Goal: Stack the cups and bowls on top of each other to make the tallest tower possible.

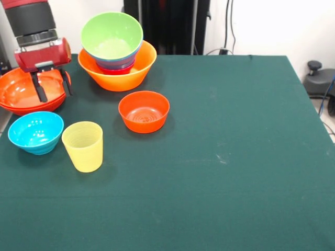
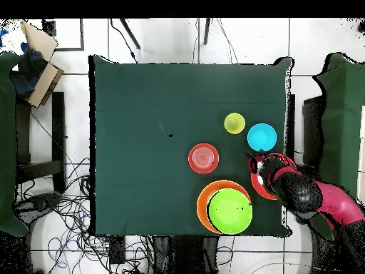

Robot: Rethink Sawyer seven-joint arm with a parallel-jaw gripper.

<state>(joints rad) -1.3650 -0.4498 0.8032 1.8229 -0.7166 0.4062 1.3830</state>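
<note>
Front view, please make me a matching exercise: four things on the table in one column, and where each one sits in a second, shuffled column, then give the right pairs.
Things:
1. lime green bowl
2. yellow cup
3. small red-orange bowl
4. pincer

Places:
A. alone on the green cloth, nothing inside it
B. over the wide red-orange bowl at the table's edge
C. on top of the pile in the large light-orange bowl
D. upright beside the cyan bowl

Pairs: 1-C, 2-D, 3-A, 4-B
</note>
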